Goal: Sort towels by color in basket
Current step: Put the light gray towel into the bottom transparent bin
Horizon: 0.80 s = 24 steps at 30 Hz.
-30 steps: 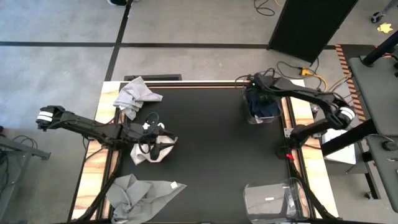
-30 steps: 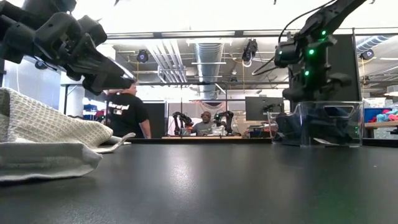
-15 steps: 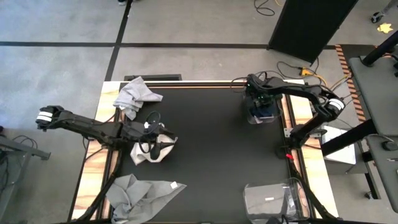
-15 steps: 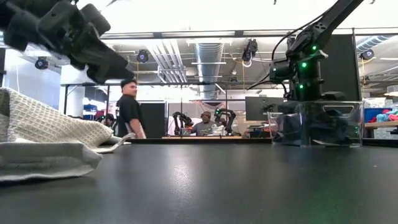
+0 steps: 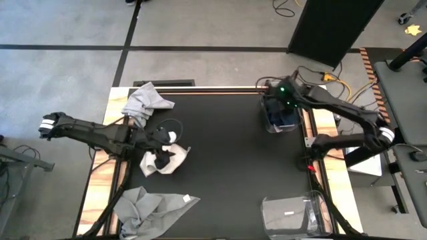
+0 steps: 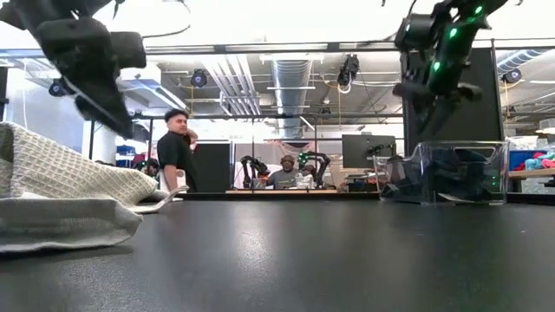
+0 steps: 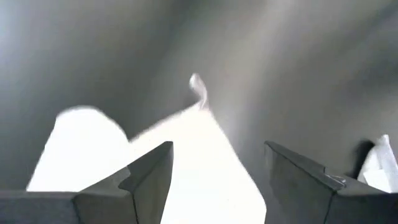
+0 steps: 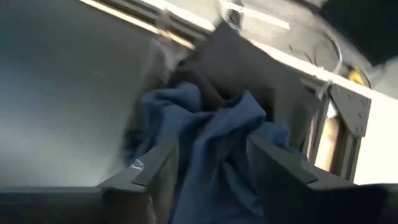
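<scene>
My left gripper (image 5: 162,153) is open and points down over a white towel (image 5: 176,159) that lies crumpled on the black mat. In its wrist view the towel (image 7: 81,143) shows bright between and beyond the spread fingers. The low view shows this gripper (image 6: 108,117) raised off the table. My right gripper (image 5: 283,95) is open and empty above a clear basket (image 5: 269,125) at the table's far right, which holds dark navy towels (image 8: 211,124). In the low view it (image 6: 425,91) hangs well above the basket (image 6: 460,173).
A grey towel (image 5: 147,103) lies at the far left corner and a larger grey one (image 5: 150,207) at the near left. A second clear basket (image 5: 293,213) stands at the near right. A light waffle-weave towel (image 6: 61,195) fills the low view's left. People stand in the room beyond.
My right gripper has risen straight up out of the far clear basket and now hangs above it. My left gripper has tipped from slanting forward to pointing down over the white towel, drawing slightly toward the table's left.
</scene>
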### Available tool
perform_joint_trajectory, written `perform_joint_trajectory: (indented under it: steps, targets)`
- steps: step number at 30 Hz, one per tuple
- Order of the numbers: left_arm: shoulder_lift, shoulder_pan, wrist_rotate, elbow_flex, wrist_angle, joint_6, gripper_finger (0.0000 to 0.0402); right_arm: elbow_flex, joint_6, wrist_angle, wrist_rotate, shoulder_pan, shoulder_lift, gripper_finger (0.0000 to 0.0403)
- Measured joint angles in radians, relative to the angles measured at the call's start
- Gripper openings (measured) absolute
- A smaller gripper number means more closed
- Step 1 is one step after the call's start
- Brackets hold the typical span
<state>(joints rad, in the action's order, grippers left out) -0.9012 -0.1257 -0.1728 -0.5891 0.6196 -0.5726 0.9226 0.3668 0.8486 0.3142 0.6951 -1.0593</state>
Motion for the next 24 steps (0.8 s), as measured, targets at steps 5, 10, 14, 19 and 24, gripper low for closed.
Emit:
perform_joint_trajectory:
  steps: [5,10,14,19,24]
  targets:
    - [-0.001,0.000,0.009,0.054,0.039,-0.169,0.0233,0.000,-0.029,-0.016,-0.001,-0.100,0.087,0.0213]
    - [-0.012,0.000,0.007,0.089,0.043,-0.230,0.0233,0.000,-0.054,-0.052,-0.004,-0.218,0.132,0.0232]
    - [-0.061,0.000,-0.001,0.112,0.037,-0.236,0.0233,0.000,-0.057,-0.098,-0.005,-0.290,0.147,0.0245]
    - [-0.165,0.000,-0.034,0.117,0.031,-0.256,0.0233,0.000,-0.072,-0.142,-0.005,-0.342,0.147,0.0254]
    - [-0.288,0.000,-0.076,0.117,-0.067,-0.245,0.0208,0.000,-0.083,-0.177,-0.008,-0.374,0.148,0.0255]
